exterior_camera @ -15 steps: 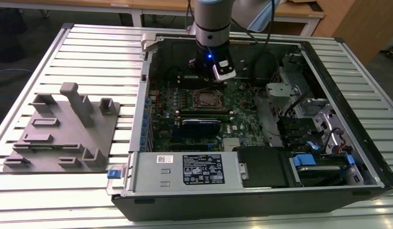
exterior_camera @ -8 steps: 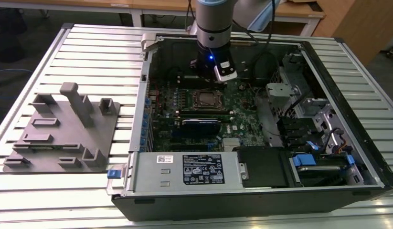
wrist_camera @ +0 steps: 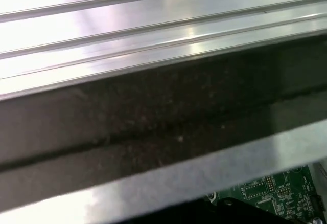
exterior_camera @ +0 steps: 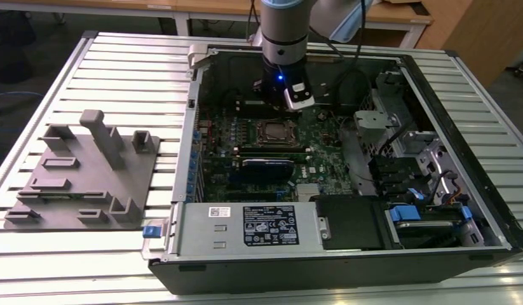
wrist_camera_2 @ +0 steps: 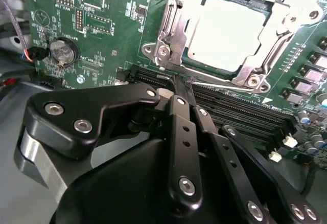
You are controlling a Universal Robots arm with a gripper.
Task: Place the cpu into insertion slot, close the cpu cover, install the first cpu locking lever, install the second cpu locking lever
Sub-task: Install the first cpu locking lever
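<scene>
Silver aluminium slats run across the bench (exterior_camera: 58, 76) in the exterior view, and on them lies an open computer case (exterior_camera: 464, 159) with its green motherboard (exterior_camera: 244, 159) facing up. The arm (exterior_camera: 284, 25) drops in from the far side, and its gripper (exterior_camera: 284, 103) hangs inside the case just beyond the insertion slot (exterior_camera: 272, 131), close above the board. On the exterior view's left sits a grey fixture plate (exterior_camera: 83, 181) with upright pegs, close beside the case. The grey power-supply box (exterior_camera: 248, 225) lies along the near wall.

Now the second wrist view: the black gripper (wrist_camera_2: 182, 85) has its fingers (wrist_camera_2: 180, 127) drawn together, and I see nothing between them. Its tips sit over the long black memory slots (wrist_camera_2: 235, 114), just beside the socket. The cpu (wrist_camera_2: 230, 29), pale and dull silver, lies flat in the socket. The cpu cover (wrist_camera_2: 172, 27) lies down around it, and the chip's face shows through the cut-out. One locking lever lies down along the socket's edge; I cannot tell how the other sits. A round coin battery (wrist_camera_2: 64, 51) is off to one side on the board.

In the first wrist view, bright bench slats, the dark case wall (wrist_camera: 163, 116), and a corner of green board (wrist_camera: 278, 188).
</scene>
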